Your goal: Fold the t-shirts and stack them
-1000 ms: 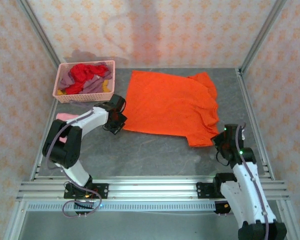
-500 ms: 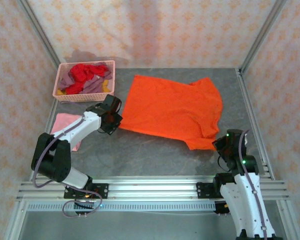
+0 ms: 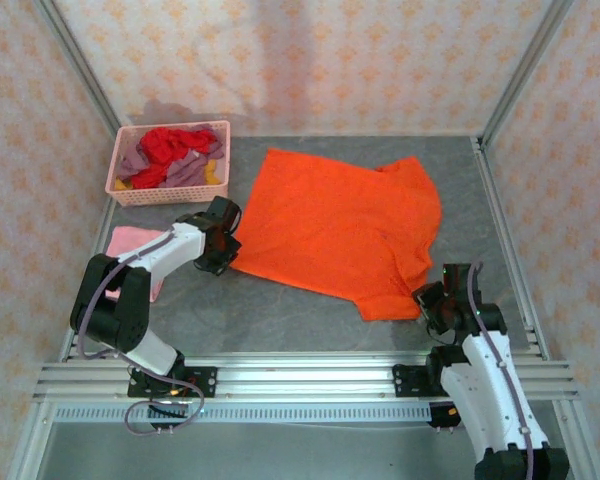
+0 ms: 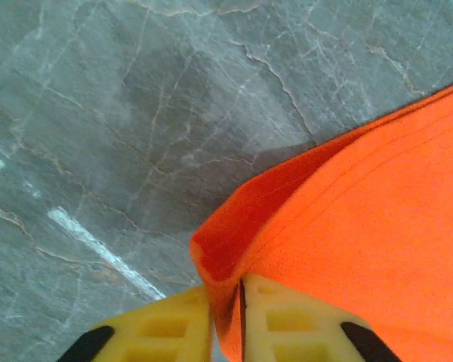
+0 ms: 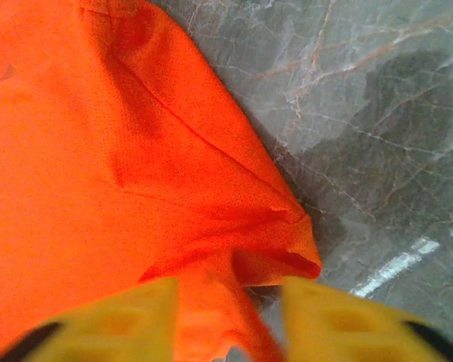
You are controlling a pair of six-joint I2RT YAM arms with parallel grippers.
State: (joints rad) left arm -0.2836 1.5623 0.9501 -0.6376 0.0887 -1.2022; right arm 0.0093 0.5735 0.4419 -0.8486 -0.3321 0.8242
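Found the left gripper [image 4: 226, 292] pinching the orange t-shirt [image 3: 330, 225]: yellow fingers [image 4: 302, 320] pressed nearly together, with a fold of the hem corner caught in the thin slit between them. Saw that corner curled up off the grey marbled table [image 3: 280, 300], casting a shadow beneath.

Found the right gripper [image 5: 230, 288] partly open, with one finger on either side of a loose, rumpled corner of the same cloth and nothing clamped. Could not tell whether either finger touched it.

Placed the left gripper just off the near right corner of the pink lattice basket [image 3: 170, 194], and the right gripper well apart from the basket, diagonally toward the near right.

Saw the orange t-shirt spread mostly flat to the right of the basket, with one sleeve wrinkled along the side farthest from it.

Saw a light pink t-shirt [image 3: 130, 240] lying on the table just on the near side of the basket, partly hidden under the left arm.

Saw inside the basket a heap of a red t-shirt [image 3: 170, 143], a mauve t-shirt [image 3: 185, 172] and a bit of a yellow t-shirt [image 3: 213, 176].
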